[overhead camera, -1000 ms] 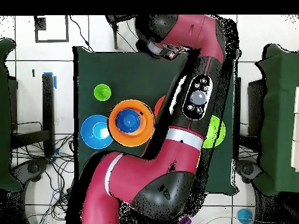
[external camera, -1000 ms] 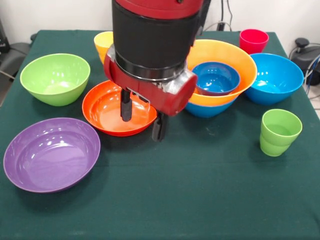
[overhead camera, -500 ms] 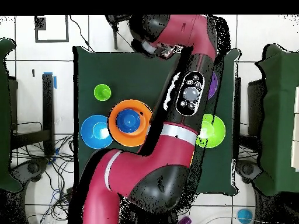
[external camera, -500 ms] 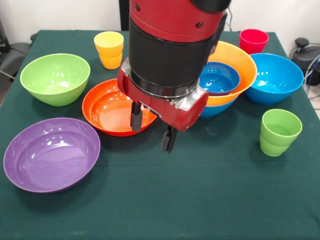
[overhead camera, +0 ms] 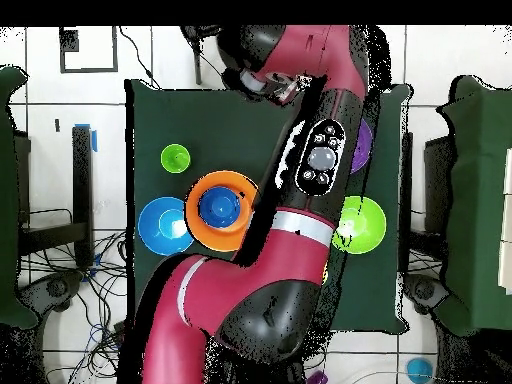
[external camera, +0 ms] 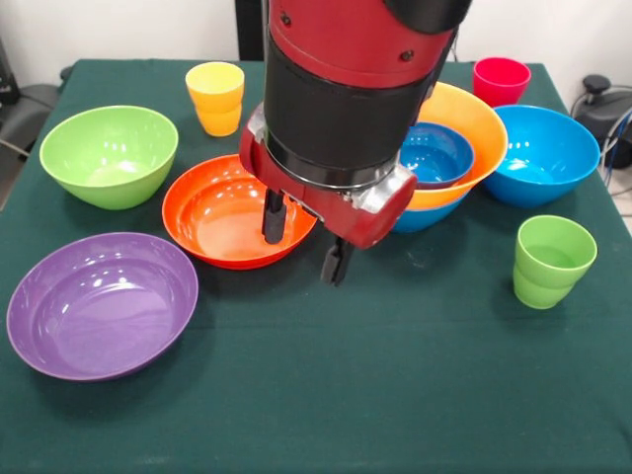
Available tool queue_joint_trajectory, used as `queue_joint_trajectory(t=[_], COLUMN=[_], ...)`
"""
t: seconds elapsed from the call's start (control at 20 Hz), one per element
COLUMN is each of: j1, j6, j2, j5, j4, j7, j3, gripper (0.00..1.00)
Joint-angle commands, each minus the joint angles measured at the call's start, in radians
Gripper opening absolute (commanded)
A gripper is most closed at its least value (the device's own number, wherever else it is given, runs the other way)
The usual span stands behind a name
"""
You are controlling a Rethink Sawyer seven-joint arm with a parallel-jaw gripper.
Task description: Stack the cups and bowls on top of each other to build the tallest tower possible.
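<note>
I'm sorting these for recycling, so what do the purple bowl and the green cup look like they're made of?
The purple bowl looks like glossy moulded plastic: bright highlights streak its smooth, evenly coloured inside. The green cup seems the same, with a thin rim, a stepped lower half and a soft sheen. Glazed ceramic can't be fully ruled out.

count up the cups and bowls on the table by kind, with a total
Cups: 3, namely yellow cup, red-pink cup, light green cup.
Bowls: 7, namely lime green bowl, purple bowl, orange-red bowl, yellow-orange bowl, small blue bowl inside it, blue bowl beneath, blue bowl at the side.
Total: 10
</note>
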Motion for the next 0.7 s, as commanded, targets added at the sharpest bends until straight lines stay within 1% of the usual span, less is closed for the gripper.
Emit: queue_joint_trajectory(t=[0.05, 0.15, 0.2, 0.25, 0.3, 0.55, 0.7], j1=[0.015, 0.013, 0.004, 0.004, 0.015, 0.002, 0.005], j6=[0.071, 0.055, 0.062, 0.054, 0.022, -0.027, -0.070], j2=[-0.067, -0.074, -0.064, -0.065, -0.087, -0.049, -0.044], j5=[-0.045, -0.055, -0.052, -0.056, -0.072, -0.074, -0.079], j4=[0.126, 0.148, 0.129, 0.137, 0.195, 0.185, 0.226], j7=[0.099, 0.090, 0.089, 0.085, 0.072, 0.071, 0.061], j3=[0.042, 0.046, 0.039, 0.041, 0.057, 0.064, 0.089], gripper=[1.00, 1.00, 1.00, 1.00, 1.00, 1.00, 1.00])
